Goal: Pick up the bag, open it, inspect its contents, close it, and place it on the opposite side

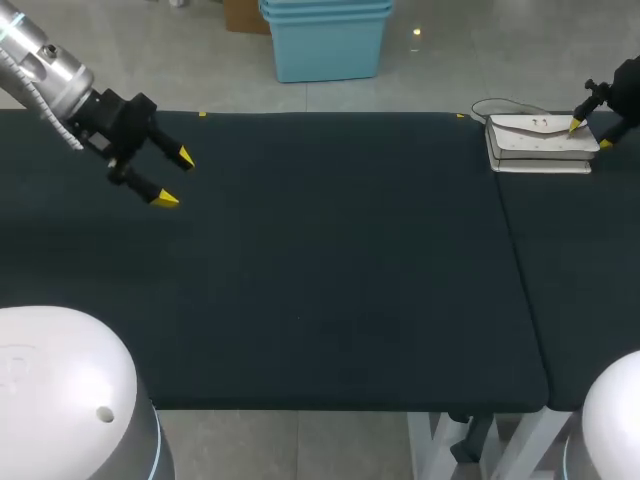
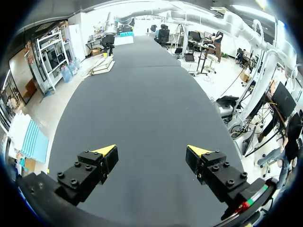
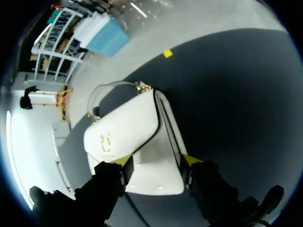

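A white handbag with a gold clasp and a thin strap lies flat near the far right corner of the dark table. My right gripper comes in from the right edge onto the bag's right end. In the right wrist view the bag sits between the yellow-tipped fingers, which press on its two long sides near its end; the right gripper is shut on it. My left gripper hangs open over the table's far left, nothing between its fingers. From there the bag is small and distant.
A seam runs front to back across the table, left of the bag. The bag's strap loops toward the table's back edge. The wide dark surface between the two grippers holds nothing else.
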You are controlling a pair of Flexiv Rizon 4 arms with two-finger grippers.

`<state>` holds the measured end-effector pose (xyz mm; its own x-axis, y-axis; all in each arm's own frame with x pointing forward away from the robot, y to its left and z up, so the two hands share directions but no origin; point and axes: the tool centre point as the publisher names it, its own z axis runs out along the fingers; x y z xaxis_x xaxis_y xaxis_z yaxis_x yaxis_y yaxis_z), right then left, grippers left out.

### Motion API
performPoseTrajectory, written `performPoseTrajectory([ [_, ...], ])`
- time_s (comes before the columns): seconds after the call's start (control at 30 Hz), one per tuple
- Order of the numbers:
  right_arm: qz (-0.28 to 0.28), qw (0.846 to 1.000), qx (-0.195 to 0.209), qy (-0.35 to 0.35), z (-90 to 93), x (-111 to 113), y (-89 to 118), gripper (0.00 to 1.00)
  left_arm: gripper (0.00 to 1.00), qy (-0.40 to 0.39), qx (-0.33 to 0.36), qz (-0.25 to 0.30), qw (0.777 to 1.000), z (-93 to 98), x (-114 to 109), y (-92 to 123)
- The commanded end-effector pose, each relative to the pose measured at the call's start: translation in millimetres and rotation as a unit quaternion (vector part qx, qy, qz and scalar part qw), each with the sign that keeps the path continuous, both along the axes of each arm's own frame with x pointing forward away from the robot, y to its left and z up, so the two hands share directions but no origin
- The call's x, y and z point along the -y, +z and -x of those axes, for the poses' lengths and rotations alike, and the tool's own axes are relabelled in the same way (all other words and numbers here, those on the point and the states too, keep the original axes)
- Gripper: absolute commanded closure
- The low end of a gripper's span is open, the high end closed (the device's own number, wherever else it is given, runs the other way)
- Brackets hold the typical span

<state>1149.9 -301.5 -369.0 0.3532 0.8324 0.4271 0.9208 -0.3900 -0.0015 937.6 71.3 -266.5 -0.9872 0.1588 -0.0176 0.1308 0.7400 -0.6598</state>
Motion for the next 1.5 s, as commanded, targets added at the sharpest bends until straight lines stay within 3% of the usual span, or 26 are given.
performPoseTrajectory([
  [0.03, -0.028, 0.998, -0.043, 0.025, -8.1, 2.2, -6.3, 0.66, 0.00, 0.000, 0.001, 0.001, 1.000, -0.2, 0.1, -0.8],
  [0.13, -0.036, 0.998, -0.047, 0.027, -7.2, -0.2, -9.1, 0.71, 0.00, 0.000, 0.001, 0.001, 1.000, -0.2, 0.1, -0.8],
  [0.23, -0.045, 0.997, -0.049, 0.029, -5.3, -2.3, -11.2, 0.96, 0.00, 0.000, 0.001, 0.001, 1.000, -0.2, 0.1, -0.8],
  [0.27, -0.045, 0.997, -0.049, 0.029, -4.9, -2.8, -11.4, 1.00, 0.00, 0.000, 0.001, 0.001, 1.000, -0.2, 0.1, -0.8],
  [0.5, -0.076, 0.995, -0.049, 0.034, 0.9, -7.5, -14.2, 1.00, 0.00, 0.000, 0.001, 0.001, 1.000, -0.2, 0.1, -0.8],
  [0.67, -0.096, 0.993, -0.037, 0.049, 11.0, -16.0, -5.5, 1.00, 0.00, 0.000, 0.001, 0.001, 1.000, -0.2, 0.1, -0.8],
  [0.93, -0.135, 0.986, -0.019, 0.098, 42.4, -56.1, 10.3, 1.00, 0.00, 0.000, 0.001, 0.001, 1.000, -0.2, 0.1, -0.8],
  [1.23, -0.154, 0.978, -0.025, 0.140, 73.1, -93.2, 9.1, 1.00, 0.00, 0.000, 0.001, 0.001, 1.000, -0.2, 0.1, -0.8],
  [1.5, -0.150, 0.978, -0.035, 0.141, 84.8, -92.5, 4.6, 1.00, 0.00, 0.000, 0.001, 0.001, 1.000, -0.2, 0.1, -0.8],
])
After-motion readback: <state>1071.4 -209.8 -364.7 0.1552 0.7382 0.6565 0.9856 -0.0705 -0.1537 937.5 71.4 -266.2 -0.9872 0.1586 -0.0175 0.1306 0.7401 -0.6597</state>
